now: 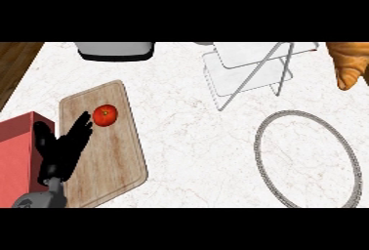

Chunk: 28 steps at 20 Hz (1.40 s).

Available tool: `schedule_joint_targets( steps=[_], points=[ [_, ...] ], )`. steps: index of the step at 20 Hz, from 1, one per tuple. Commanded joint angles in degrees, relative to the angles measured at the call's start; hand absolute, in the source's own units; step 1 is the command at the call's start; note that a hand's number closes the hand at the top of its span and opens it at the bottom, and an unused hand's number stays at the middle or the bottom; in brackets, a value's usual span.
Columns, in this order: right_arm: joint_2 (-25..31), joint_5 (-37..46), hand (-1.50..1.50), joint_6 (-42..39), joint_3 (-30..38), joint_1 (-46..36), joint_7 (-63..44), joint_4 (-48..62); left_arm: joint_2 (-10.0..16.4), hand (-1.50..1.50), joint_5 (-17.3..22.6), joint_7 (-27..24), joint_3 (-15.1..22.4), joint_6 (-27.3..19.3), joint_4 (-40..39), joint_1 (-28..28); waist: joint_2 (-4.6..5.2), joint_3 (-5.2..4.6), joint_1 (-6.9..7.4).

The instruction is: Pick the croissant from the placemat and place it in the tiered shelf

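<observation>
The croissant, golden brown, shows at the upper right edge and is partly cut off by the frame; nothing that holds it can be seen. It lies to the right of the white wire tiered shelf, which stands at the back of the counter. The round placemat, with a grey braided rim, lies at the right front with nothing on it. My left hand rests open at the lower left, fingers up, over the wooden board. My right hand does not show.
A wooden cutting board at the left carries a red tomato. A red box sits at the left edge. A grey appliance stands at the back. Bare marble counter lies between board and placemat.
</observation>
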<state>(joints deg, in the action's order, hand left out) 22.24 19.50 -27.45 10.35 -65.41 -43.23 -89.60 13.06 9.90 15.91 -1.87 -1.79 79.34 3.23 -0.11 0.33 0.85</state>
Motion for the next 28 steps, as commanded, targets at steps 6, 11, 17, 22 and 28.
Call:
schedule_joint_targets(
  steps=[6,11,17,22,28],
  points=[
    [3.24,4.41,1.50,1.15,-2.28,-3.86,16.73,20.50,-2.21,0.00,-0.77,0.94,0.78,-0.21,-3.59,2.12,0.60,-0.37,0.18],
    [4.53,7.82,1.50,3.34,-3.13,-8.36,23.00,31.27,-1.36,0.00,-1.67,-1.18,0.05,0.58,-4.75,0.45,0.60,-0.38,0.42],
    [2.61,12.03,1.50,11.26,-3.75,-10.66,31.82,42.58,-3.33,0.00,-2.62,-0.14,1.23,-0.71,-4.88,2.00,0.86,-0.37,0.79],
    [1.52,14.46,1.50,14.99,-4.56,-9.85,35.62,46.99,-0.15,0.00,0.15,-0.46,-1.45,3.38,-2.10,-1.06,0.50,-0.36,0.54],
    [0.72,13.54,1.50,15.13,-3.12,-13.55,38.60,50.41,-2.31,0.00,-2.17,2.24,0.63,0.33,1.11,-2.04,0.20,-0.33,0.16]
  ],
)
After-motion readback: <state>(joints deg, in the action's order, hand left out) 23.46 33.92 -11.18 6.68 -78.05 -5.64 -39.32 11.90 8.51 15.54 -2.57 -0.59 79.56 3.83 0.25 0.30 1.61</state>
